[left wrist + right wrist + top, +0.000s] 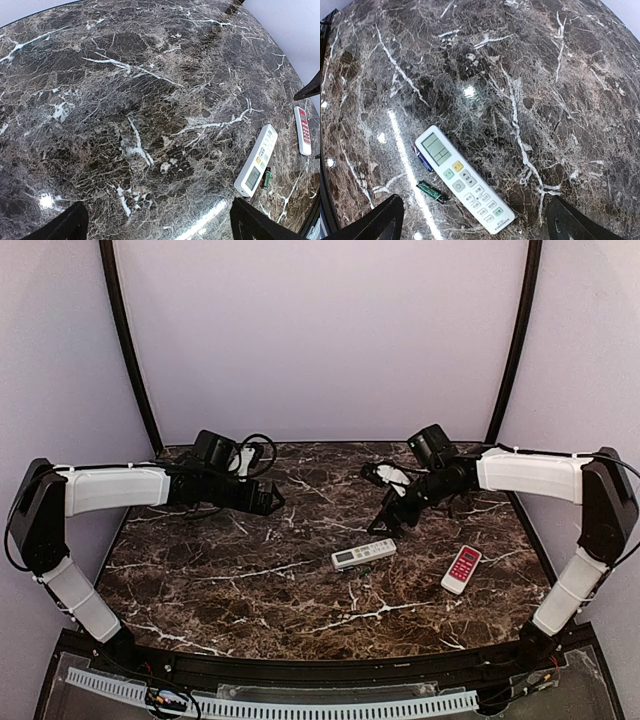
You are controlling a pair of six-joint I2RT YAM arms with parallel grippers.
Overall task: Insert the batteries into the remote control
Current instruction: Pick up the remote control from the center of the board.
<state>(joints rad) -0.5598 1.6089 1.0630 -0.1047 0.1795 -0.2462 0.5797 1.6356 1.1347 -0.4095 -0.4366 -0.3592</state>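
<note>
Beside remote control (464,180), display end: batteries (432,192) loose on surface (545,75), one touching it. Left claw (160,222), right claw (472,222) apart, empty. Risk: slim cells roll from pinch; remote buttons-up, compartment likely underneath.

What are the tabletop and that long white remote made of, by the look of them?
The tabletop looks like polished dark marble, or a marble-print surface: white veins and glossy bright reflections. The remote control seems to be matte white plastic, with small coloured buttons and a greyish display window.
</note>
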